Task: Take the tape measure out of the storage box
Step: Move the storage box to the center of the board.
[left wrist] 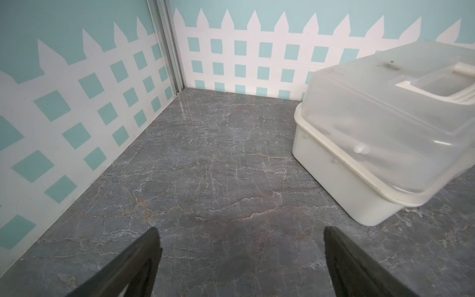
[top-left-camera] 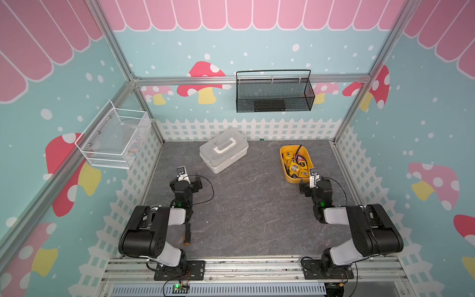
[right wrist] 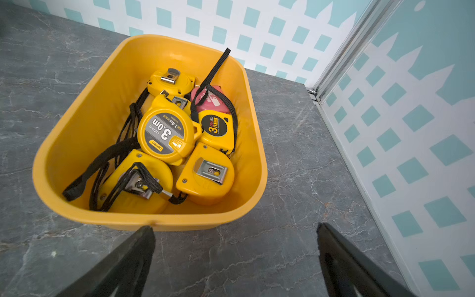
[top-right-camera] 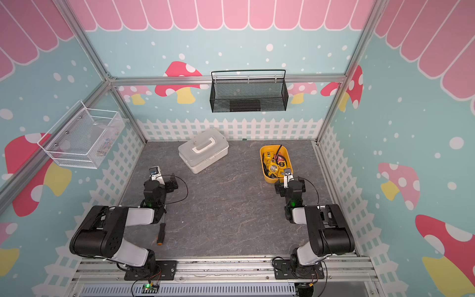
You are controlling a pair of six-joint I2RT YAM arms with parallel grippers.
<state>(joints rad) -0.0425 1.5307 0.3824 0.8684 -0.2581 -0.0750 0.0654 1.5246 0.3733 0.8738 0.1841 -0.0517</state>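
Observation:
The storage box, a yellow-orange shallow bin, stands on the grey table at the back right in both top views. Inside lie several tape measures with black wrist straps. A round yellow tape measure marked 3.0m lies on top in the middle, and a pink one lies towards the far end. My right gripper is open and empty, just short of the box's near rim, above the bare table. My left gripper is open and empty over the table, to the left of the white case.
A white lidded case with a handle sits at the back centre. A screwdriver with a black and orange handle lies by the left arm. A black mesh basket and a white wire basket hang on the walls.

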